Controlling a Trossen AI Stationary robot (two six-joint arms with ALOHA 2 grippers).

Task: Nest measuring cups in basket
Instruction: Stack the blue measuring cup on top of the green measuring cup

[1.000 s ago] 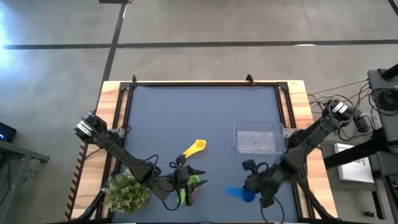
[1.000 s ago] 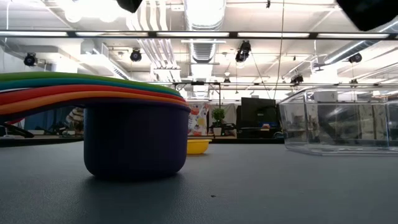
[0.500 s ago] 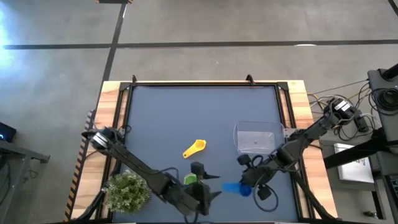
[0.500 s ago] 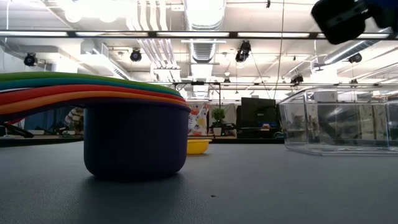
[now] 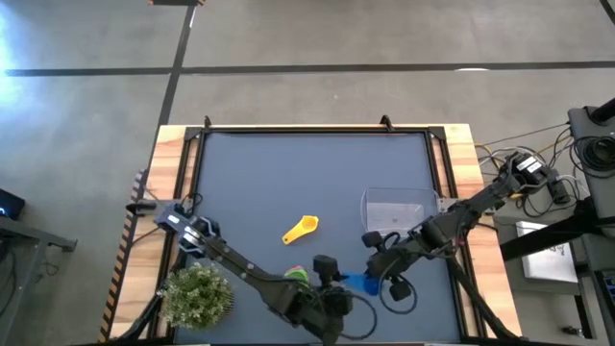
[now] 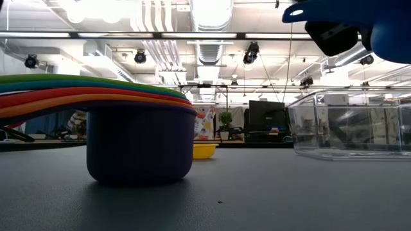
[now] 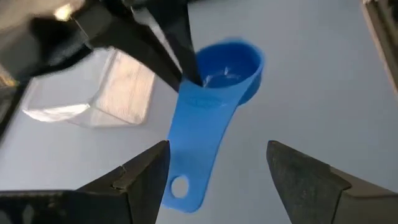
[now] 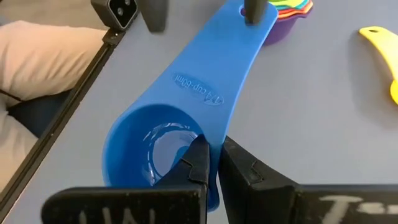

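Observation:
My right gripper is shut on the blue measuring cup and holds it in the air near the table's near edge. My left gripper is open. Its fingers stand on either side of the blue handle's free end without closing on it. Left of them the stack of nested cups rests on its purple bottom cup, green on top. The yellow cup lies alone on the mat. The clear basket stands farther right with nothing in it. My right gripper pinches the blue cup's bowl wall where the handle joins it, one finger inside the bowl and the other outside, under the handle. The cup is lifted clear of the table, bowl opening upward. Its handle points away from the fingers toward my left gripper.
A green potted plant stands at the table's near left corner beside my left arm. The table's wooden rim frames the dark mat. Open mat lies across the far half. Beige cloth shows beyond the table's edge.
My left gripper has moved from over the cup stack toward the table's right, up to the blue cup's handle. My right gripper has carried the blue cup a little toward the left and far side, so the cup now shows in the low view.

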